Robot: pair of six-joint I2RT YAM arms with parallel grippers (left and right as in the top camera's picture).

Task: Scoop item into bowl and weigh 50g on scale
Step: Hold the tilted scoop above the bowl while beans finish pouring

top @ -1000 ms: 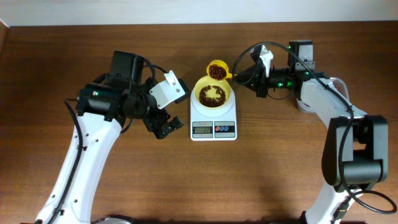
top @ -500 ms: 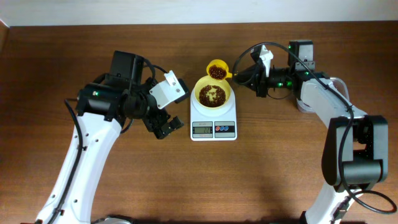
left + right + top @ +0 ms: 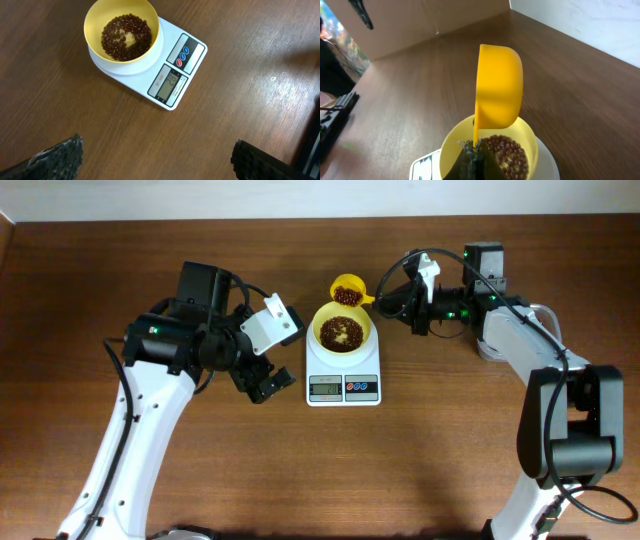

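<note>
The pale-yellow bowl (image 3: 343, 330) sits on the white scale (image 3: 343, 375) and holds a layer of reddish-brown beans (image 3: 341, 332). It also shows in the left wrist view (image 3: 122, 35) on the scale (image 3: 172, 75), whose display (image 3: 167, 84) is lit. My right gripper (image 3: 385, 303) is shut on the handle of a bright-yellow scoop (image 3: 348, 291) with beans in it, held just behind the bowl. In the right wrist view the scoop (image 3: 499, 92) hangs over the bowl (image 3: 490, 150), jaws (image 3: 474, 149) pinching its handle. My left gripper (image 3: 268, 383) is open and empty, left of the scale.
The scale's front panel carries red and blue buttons (image 3: 361, 388). The wooden table (image 3: 450, 450) ends at a white wall at the back. The clear tub is partly in view beneath my right arm.
The beans in the bowl have shifted from a ring into a fuller heap. The scoop and both arms have barely moved.
</note>
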